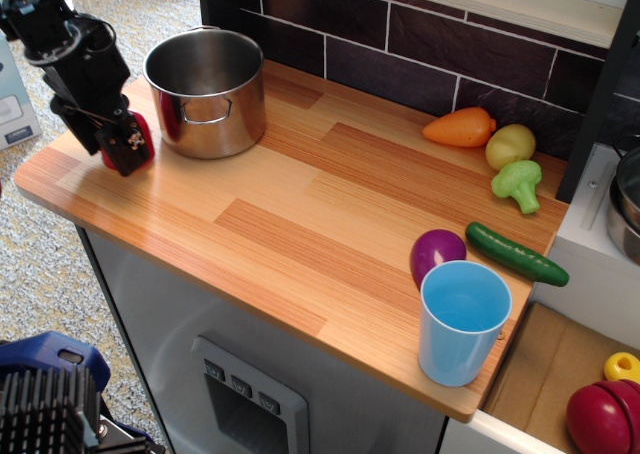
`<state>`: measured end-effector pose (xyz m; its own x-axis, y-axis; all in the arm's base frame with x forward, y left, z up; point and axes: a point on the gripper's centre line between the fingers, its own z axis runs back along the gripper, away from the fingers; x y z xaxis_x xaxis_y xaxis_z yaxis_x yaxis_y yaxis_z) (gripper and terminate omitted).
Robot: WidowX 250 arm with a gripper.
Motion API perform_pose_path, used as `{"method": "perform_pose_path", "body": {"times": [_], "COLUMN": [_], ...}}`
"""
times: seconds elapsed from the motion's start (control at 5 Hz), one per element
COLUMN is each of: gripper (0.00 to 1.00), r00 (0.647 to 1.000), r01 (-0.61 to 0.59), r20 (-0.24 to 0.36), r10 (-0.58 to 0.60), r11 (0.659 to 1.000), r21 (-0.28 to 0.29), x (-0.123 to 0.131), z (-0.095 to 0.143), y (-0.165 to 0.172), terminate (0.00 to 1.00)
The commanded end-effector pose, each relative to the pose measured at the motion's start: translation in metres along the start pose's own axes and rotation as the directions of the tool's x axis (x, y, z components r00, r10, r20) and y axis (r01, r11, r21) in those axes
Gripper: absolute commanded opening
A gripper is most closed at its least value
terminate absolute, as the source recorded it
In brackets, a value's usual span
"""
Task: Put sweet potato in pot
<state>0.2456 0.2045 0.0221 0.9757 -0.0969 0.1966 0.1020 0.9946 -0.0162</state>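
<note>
The sweet potato (144, 137) is a small glossy red toy at the far left of the wooden counter, just left of the pot (212, 114). My gripper (122, 144) is closed around it; its black fingers cover most of the toy, and only the toy's right side shows. The toy sits at or just above the counter surface; I cannot tell whether it touches. The steel pot stands upright and empty at the back left, its near handle facing me.
At the right stand an orange tapered toy (460, 127), a yellow-green toy (510, 145), a broccoli (517, 183), a cucumber (516, 253), a purple egg toy (436, 252) and a light blue cup (463, 321). The counter's left edge (30, 174) is close to the gripper.
</note>
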Motion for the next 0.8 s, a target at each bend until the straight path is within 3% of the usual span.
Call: {"method": "perform_pose_path", "body": {"times": [0.0, 0.2, 0.6], "gripper": [0.00, 0.00, 0.00], "r00": [0.999, 0.999, 0.986], "r01": [0.029, 0.033, 0.140], "r20": [0.017, 0.012, 0.062], "r10": [-0.032, -0.037, -0.156], "r11": [0.987, 0.978, 0.967], "r21": [0.161, 0.206, 0.211], "x": [0.008, 0.022, 0.073], "z": [0.064, 0.086, 0.108], "y": [0.014, 0.012, -0.008], "terminate": [0.00, 0.00, 0.00]}}
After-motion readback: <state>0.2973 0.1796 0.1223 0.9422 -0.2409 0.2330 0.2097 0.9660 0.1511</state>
